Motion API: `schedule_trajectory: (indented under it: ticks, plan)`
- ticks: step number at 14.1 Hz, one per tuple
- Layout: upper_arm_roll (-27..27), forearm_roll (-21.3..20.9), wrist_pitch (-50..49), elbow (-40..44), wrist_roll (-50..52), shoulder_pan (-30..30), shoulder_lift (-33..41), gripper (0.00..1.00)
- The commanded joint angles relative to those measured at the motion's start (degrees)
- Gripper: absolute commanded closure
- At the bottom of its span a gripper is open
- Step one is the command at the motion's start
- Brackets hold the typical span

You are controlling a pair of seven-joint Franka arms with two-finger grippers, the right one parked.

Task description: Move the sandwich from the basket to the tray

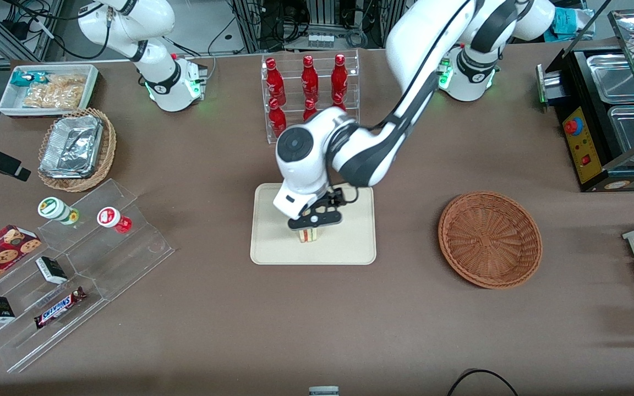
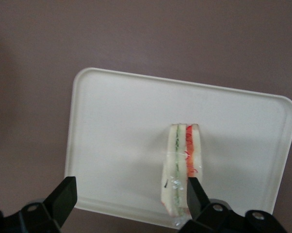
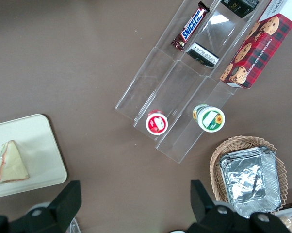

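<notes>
The gripper (image 1: 313,221) hangs over the tray (image 1: 273,242), its fingers (image 2: 63,194) spread wide with nothing held. The sandwich (image 1: 309,235) stands on edge on the tray directly beneath, well below the fingers, near the tray's middle. The basket (image 1: 490,240) sits well apart, toward the working arm's end of the bench.

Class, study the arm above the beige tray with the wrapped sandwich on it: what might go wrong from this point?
Two risks, both judgements:

1. The gripper is open, and its fingers are already well above the clear-wrapped triangular sandwich. Coming back down at a slant might drag or tip it.

2. The sandwich stands on edge near the middle of the flat beige plastic tray. A nudge may topple it or slide it toward the rim.
</notes>
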State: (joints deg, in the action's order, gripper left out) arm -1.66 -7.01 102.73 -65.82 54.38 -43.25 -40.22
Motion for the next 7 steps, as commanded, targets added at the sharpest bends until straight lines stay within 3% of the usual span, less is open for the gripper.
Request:
schedule_trajectory:
  ticks: [1, 3, 7]
  plan:
    - [5.5, 2.5, -5.0, -9.3, -7.7, -0.2, 11.7, 0.00]
    - [12.0, 6.0, -9.6, -14.0, -17.8, -0.3, 18.7, 0.00]
    - [24.0, 7.1, -21.1, -14.6, -37.3, -0.3, 25.4, 0.00]
